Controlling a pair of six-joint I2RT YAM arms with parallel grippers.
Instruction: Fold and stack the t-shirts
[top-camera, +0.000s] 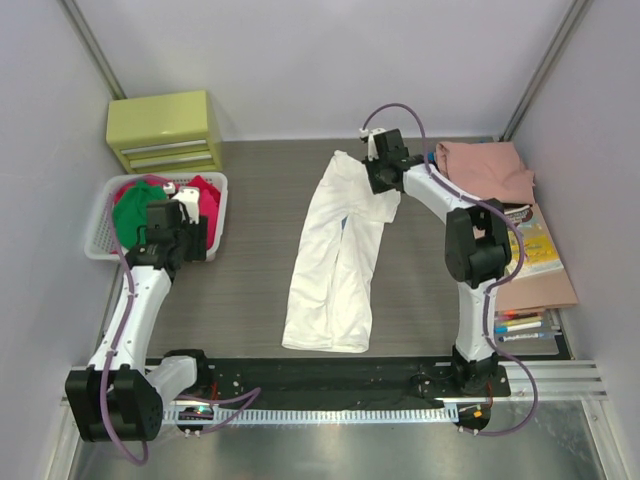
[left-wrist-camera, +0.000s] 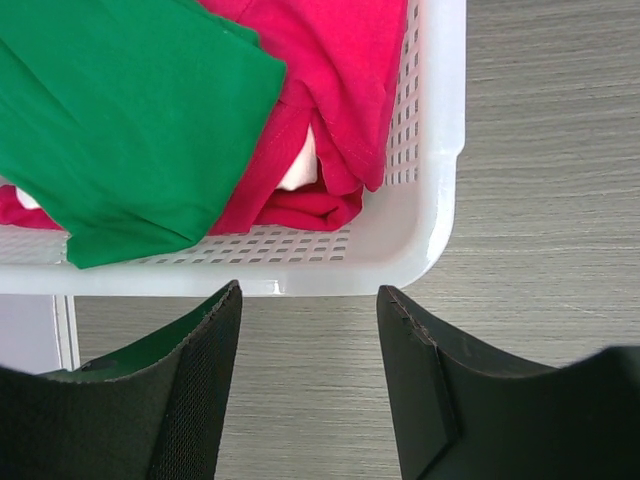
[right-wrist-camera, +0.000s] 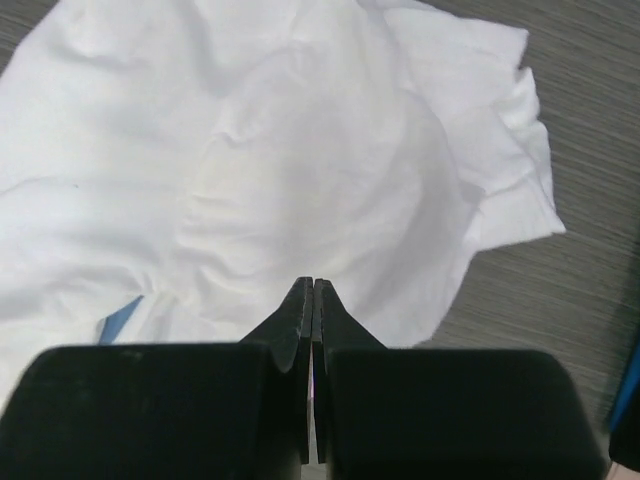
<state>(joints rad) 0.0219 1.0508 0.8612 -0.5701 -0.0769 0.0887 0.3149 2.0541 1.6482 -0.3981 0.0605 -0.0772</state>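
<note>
A white t-shirt (top-camera: 335, 255) lies spread lengthwise in the middle of the table, its far end bunched; a bit of blue print peeks out at its edge (right-wrist-camera: 120, 318). My right gripper (top-camera: 380, 180) hovers over that far end by a sleeve, and in the right wrist view it (right-wrist-camera: 313, 282) is shut with no cloth showing between its fingers. A green t-shirt (left-wrist-camera: 130, 110) and a red one (left-wrist-camera: 340, 90) lie in the white basket (left-wrist-camera: 440, 150). My left gripper (left-wrist-camera: 308, 295) stands open above the basket's near right corner. A salmon-pink t-shirt (top-camera: 485, 170) lies folded at the far right.
A yellow drawer cabinet (top-camera: 165, 130) stands at the far left behind the basket (top-camera: 100, 245). Under and beside the salmon-pink shirt lie a thin book (top-camera: 537, 245) on brown card and several markers (top-camera: 520, 325) along the right edge.
</note>
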